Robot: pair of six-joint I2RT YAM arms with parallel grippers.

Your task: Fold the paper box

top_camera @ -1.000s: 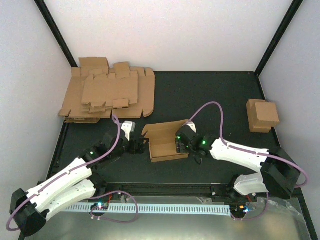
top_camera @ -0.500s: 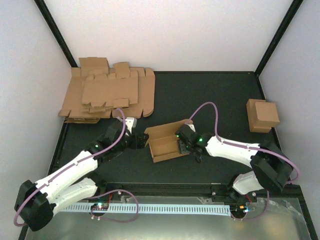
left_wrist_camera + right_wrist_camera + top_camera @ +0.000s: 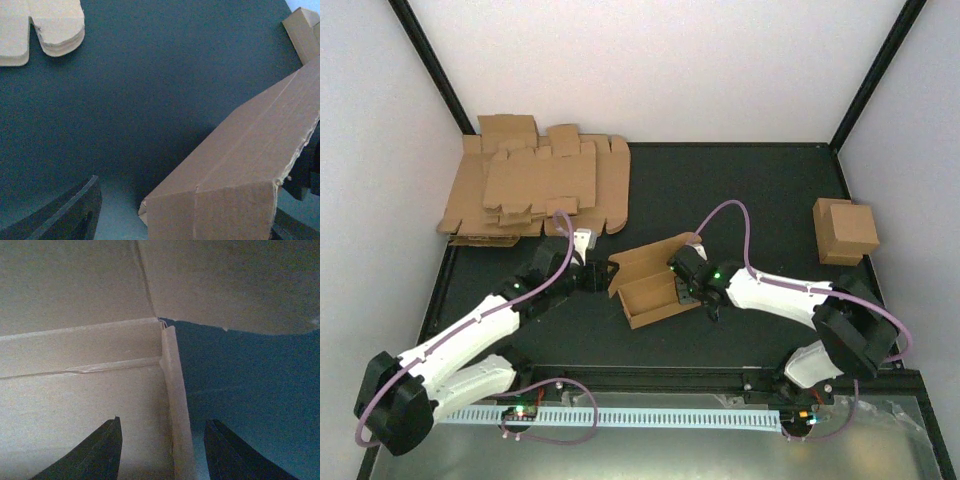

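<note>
Centre frame on your counter (image 3: 740,200), the paper box (image 3: 655,285) sat half-folded: walls up, lid unclosed. Your right hand (image 3: 682,285) straddled one wall, left hand (image 3: 597,277) bracketed the opposite end, both open, holding nothing.

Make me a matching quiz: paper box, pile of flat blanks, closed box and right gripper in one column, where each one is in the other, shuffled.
1. paper box
2. pile of flat cardboard blanks
3. closed cardboard box
4. right gripper

A. far right side
B. jaws astride the open box's side wall
C. far left corner
D. centre, half folded, top open

Pairs: 1-D, 2-C, 3-A, 4-B
</note>
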